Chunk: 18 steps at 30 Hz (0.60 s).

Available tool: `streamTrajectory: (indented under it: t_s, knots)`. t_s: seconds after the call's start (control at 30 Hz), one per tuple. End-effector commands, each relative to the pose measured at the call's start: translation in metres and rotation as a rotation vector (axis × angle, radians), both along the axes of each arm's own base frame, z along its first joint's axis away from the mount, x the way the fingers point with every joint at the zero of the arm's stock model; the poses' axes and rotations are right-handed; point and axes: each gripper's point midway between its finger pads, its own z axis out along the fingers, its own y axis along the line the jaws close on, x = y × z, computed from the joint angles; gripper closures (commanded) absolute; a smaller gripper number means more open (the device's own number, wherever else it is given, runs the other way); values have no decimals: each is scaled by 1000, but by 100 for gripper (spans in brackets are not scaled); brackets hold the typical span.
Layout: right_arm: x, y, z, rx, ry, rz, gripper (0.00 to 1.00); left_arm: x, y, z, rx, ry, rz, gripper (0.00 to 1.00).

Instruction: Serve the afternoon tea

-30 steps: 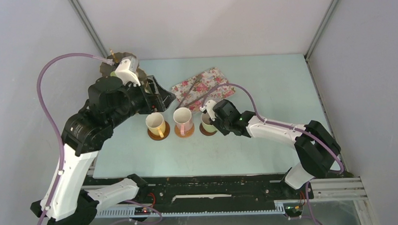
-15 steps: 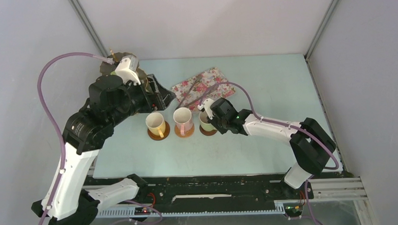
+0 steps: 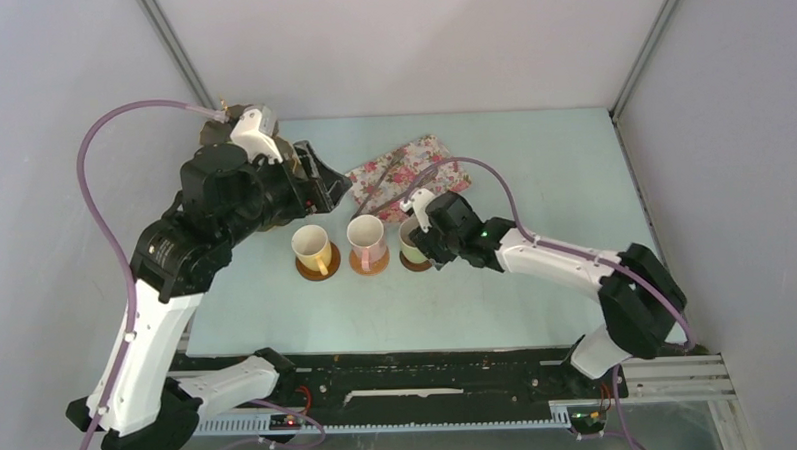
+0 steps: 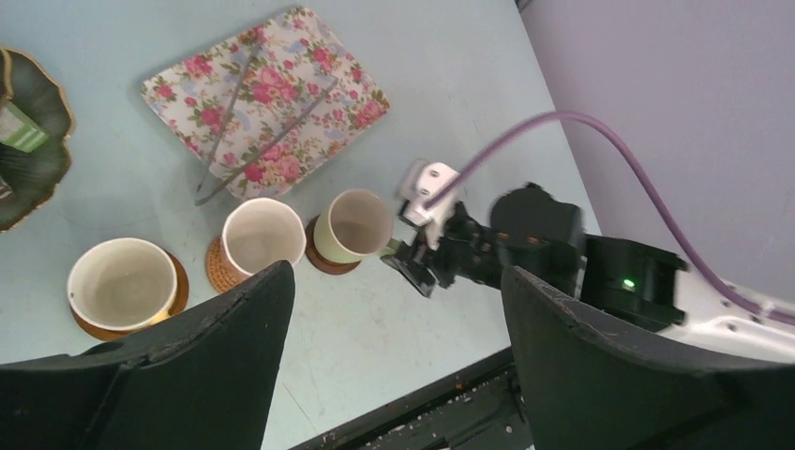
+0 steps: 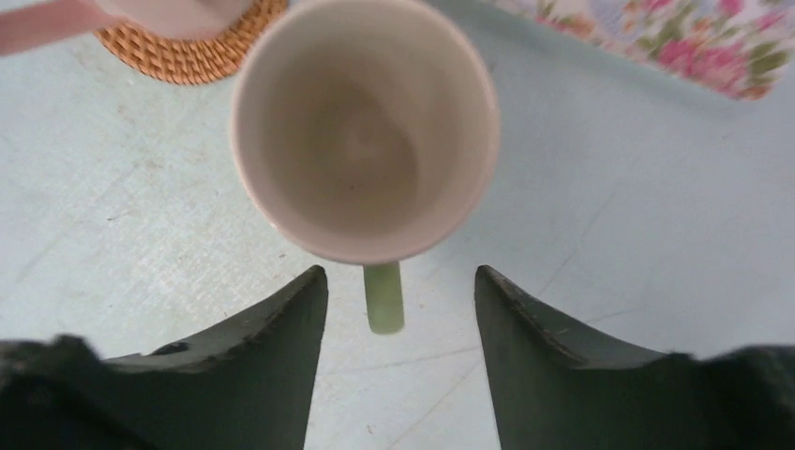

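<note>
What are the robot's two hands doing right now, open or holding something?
The left gripper is open, holding nothing.
The right gripper is open, one finger on each side of the handle of the green mug, not gripping it.

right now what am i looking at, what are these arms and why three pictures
Two robot arms are bolted to the near edge of a table. One picture looks down from above; the other two come from wrist cameras. On the table: a yellow mug, pink mug and green mug, each on a brown coaster, a flowered tray with metal tongs, a dark scalloped stand. Nothing is held: the left end effector hangs open, the right end effector is open either side of the green mug's handle.
</note>
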Motion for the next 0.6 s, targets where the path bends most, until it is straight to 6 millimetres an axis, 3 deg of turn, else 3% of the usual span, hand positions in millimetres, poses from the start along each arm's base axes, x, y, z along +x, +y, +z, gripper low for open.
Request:
streamTrajectory:
  t_s: [0.0, 0.07, 0.17, 0.2, 0.43, 0.57]
  knots:
    - [8, 7, 80, 152, -154, -11, 34, 6, 22, 25, 6, -129, 90, 12]
    - [-1, 0, 102, 187, -174, -5, 31, 8, 28, 30, 10, -161, 115, 11]
    - [-21, -21, 152, 263, -224, -9, 4, 9, 38, 43, 8, -201, 162, 12]
    - [-26, -32, 170, 280, -254, -30, 1, 9, 42, 48, 5, -215, 184, 12]
    - [-73, -148, 310, 516, -614, -265, 0, -10, 84, 103, -121, -420, 341, 3]
    - [-95, -205, 354, 638, -718, -438, 0, -27, 104, 120, -193, -512, 396, 0]
